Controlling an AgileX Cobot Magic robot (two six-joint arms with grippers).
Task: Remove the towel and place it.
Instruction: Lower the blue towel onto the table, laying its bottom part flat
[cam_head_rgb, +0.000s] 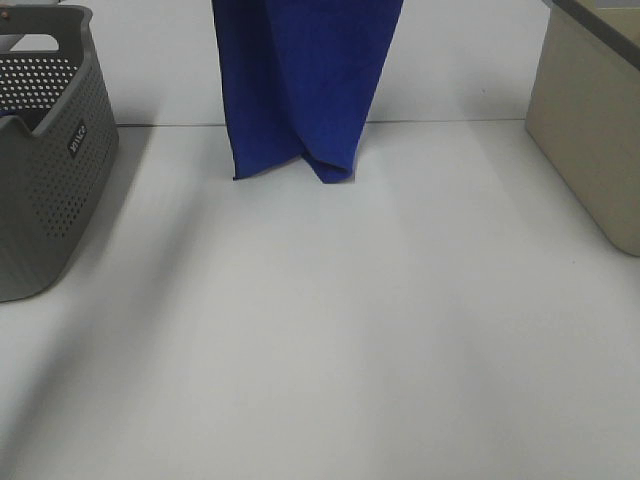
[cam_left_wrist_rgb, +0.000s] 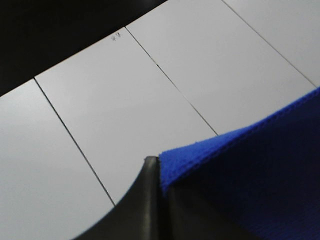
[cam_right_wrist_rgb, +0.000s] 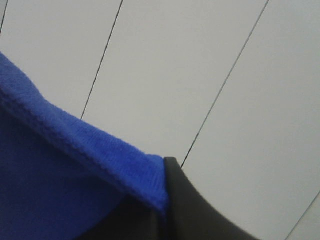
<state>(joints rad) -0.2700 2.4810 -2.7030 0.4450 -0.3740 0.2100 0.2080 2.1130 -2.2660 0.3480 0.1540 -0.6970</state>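
Royal-blue plush microfibre towel (cam_head_rgb: 300, 80) hangs lengthwise at twelve o'clock, pinched along its top hem: the left tool (cam_left_wrist_rgb: 157, 172) and the right tool (cam_right_wrist_rgb: 167, 172) are each closed tight on a corner. It looks clear of the grey perforated plastic basket (cam_head_rgb: 50, 180) at nine o'clock, so placing remains; that calls for lowering both tools together, hem taut. Whether its bottom brushes the smooth white desk (cam_head_rgb: 320, 330) I cannot tell. A beige plastic bin (cam_head_rgb: 590, 130) sits at two o'clock, with a pale wall (cam_head_rgb: 470, 60) behind.
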